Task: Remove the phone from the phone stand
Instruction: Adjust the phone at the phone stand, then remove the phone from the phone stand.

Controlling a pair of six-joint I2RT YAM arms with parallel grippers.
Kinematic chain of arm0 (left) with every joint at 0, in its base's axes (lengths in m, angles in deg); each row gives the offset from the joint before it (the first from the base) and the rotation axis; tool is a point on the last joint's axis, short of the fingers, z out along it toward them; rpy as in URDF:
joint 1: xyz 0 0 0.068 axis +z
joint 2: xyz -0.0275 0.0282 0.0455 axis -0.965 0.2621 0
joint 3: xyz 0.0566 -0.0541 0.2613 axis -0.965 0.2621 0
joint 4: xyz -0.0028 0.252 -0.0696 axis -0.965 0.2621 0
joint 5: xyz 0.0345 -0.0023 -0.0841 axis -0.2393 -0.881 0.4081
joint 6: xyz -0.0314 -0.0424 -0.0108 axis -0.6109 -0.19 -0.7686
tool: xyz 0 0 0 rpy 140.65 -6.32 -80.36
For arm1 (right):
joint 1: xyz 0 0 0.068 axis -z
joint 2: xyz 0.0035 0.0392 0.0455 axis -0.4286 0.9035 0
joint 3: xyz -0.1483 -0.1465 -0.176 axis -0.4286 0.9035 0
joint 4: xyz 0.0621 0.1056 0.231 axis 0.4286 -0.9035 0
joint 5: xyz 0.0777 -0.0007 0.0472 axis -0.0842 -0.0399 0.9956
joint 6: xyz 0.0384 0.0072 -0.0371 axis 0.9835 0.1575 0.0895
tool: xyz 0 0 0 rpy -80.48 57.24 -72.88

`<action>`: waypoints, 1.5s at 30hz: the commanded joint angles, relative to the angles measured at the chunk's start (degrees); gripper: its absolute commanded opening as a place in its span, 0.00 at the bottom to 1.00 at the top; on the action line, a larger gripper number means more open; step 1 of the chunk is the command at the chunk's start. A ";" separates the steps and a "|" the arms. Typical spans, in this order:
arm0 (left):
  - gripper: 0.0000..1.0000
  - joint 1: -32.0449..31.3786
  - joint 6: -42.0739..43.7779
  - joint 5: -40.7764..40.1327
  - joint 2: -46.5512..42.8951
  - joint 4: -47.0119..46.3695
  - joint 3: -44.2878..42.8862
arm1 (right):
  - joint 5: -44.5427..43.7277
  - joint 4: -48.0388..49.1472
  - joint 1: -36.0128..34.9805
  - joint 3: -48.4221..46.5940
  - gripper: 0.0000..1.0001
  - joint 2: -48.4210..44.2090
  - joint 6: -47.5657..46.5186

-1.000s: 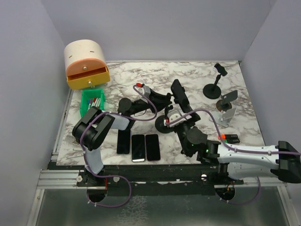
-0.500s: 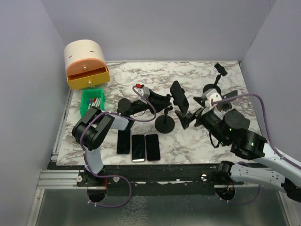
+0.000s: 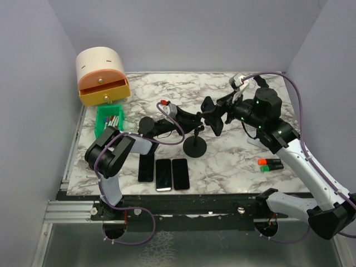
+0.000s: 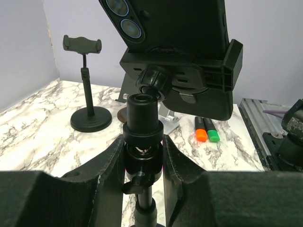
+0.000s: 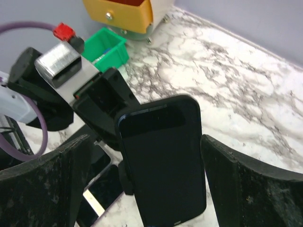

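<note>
A phone (image 3: 212, 115) in a black case sits clamped in the phone stand (image 3: 195, 146) at the table's middle. In the left wrist view the phone (image 4: 180, 23) shows its camera lenses above the stand's clamp (image 4: 189, 75). My left gripper (image 4: 143, 156) is shut on the stand's pole (image 4: 143, 118), just under the ball joint. My right gripper (image 5: 147, 142) reaches in from the back right, open wide. Its fingers (image 5: 236, 189) stand either side of the phone's dark screen (image 5: 163, 161), with a gap on the left side only.
Three phones (image 3: 164, 173) lie flat at the front. A green bin (image 3: 109, 121) and a cream and orange drawer box (image 3: 103, 75) stand at the left. Empty stands (image 3: 253, 103) are at the back right. Orange and green markers (image 3: 271, 163) lie at the right.
My right arm has risen a little and turned beside the phone. Its jaws now flank the phone. The left arm has not moved.
</note>
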 commanded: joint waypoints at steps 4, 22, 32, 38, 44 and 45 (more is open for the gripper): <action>0.00 -0.40 1.17 5.31 1.97 -1.77 1.68 | 9.33 -2.67 1.19 -8.35 1.00 3.59 -4.28; 0.00 -3.04 4.12 8.87 -0.31 -1.06 3.54 | 16.97 -5.53 7.32 -9.44 1.00 6.65 -6.91; 0.00 -3.02 4.00 9.12 -1.02 -0.77 3.38 | 20.76 -5.42 7.32 -7.10 1.00 6.46 -6.39; 0.00 -3.03 3.63 9.41 -0.67 -0.87 3.03 | 19.76 -5.80 7.32 -5.46 1.00 5.23 -6.87; 0.00 -3.08 3.37 9.50 -0.58 -0.99 3.01 | 18.31 -5.84 7.07 -4.04 1.00 5.25 -6.75; 0.00 -3.03 3.29 9.50 -0.64 -1.00 3.01 | 18.20 -5.98 7.06 -3.94 1.00 5.49 -6.74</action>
